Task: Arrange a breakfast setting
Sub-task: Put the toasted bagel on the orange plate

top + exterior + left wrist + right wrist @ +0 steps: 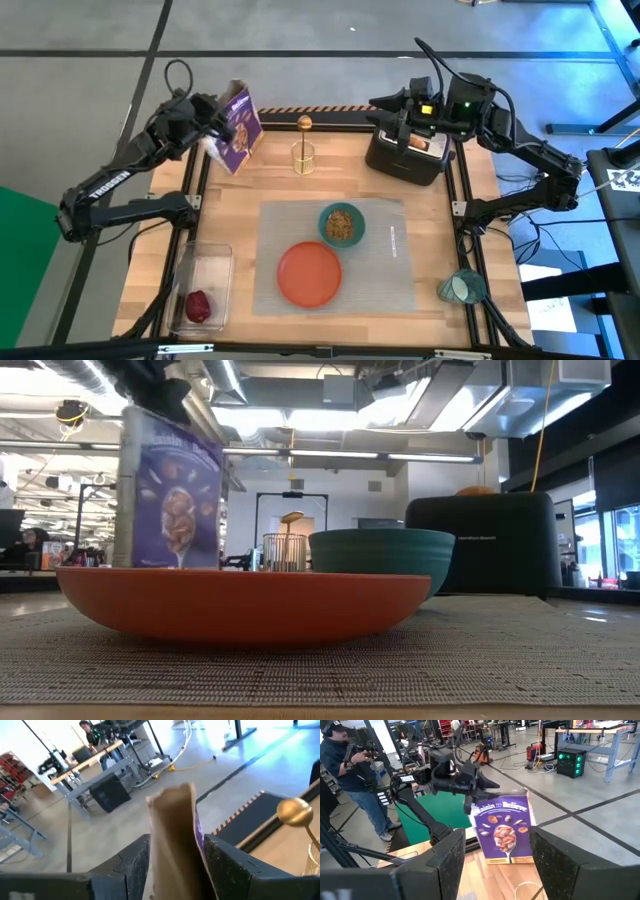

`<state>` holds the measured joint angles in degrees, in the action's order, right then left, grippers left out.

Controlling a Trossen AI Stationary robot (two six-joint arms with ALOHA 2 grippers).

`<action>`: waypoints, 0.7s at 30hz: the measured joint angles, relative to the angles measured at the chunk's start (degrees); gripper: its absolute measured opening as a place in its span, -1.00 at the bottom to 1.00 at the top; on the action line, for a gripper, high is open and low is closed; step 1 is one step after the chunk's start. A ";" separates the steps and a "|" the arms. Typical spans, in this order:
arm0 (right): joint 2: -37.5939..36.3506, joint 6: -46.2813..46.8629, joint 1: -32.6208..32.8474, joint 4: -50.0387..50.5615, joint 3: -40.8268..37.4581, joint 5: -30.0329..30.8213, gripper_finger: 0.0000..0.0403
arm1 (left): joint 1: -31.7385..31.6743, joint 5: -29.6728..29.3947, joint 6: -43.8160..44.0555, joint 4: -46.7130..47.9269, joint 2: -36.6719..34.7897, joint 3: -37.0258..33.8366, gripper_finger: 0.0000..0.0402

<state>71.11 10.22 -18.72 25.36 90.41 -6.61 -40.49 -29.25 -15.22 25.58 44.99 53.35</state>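
My left gripper (222,125) is shut on a purple cereal box (240,128) at the table's far left. My right gripper (413,125) is open and empty above the black toaster (405,155), where a bagel's brown top (475,490) sticks out. On the grey placemat (385,265) stand the orange plate (309,273) and the teal bowl (342,224) with cereal in it. The gold spoon (304,124) stands in a wire holder. The dark red fruit (199,305) lies in the clear tub (205,270). The teal cup (462,288) is at the right edge. My left gripper pinches the cereal box near its top edge (172,820) between its two fingers, one on each broad face. The fingers come from the table's left side, slanting down. The box stands tilted. I cannot tell whether its bottom edge (501,862) rests on the table.
The wire holder (303,158) with the spoon stands between the box and the toaster. A person (350,765) stands in the room beyond the table. Bare wood lies between the placemat and the table's far edge.
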 joint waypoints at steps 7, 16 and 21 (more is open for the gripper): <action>0.02 0.02 0.00 -2.31 0.00 0.14 0.04 | 0.00 -0.07 -0.44 1.52 -0.01 0.93 -0.10; 0.04 7.01 -0.04 0.27 0.00 7.71 0.04 | 0.27 6.53 -0.04 1.27 -0.09 4.43 -0.10; 0.95 12.91 -0.07 6.57 -0.04 12.59 0.04 | 1.42 12.96 2.97 2.50 0.31 11.42 -0.10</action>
<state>72.06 23.14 -18.79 31.93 90.37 5.98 -39.07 -16.29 -12.25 28.08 45.30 64.77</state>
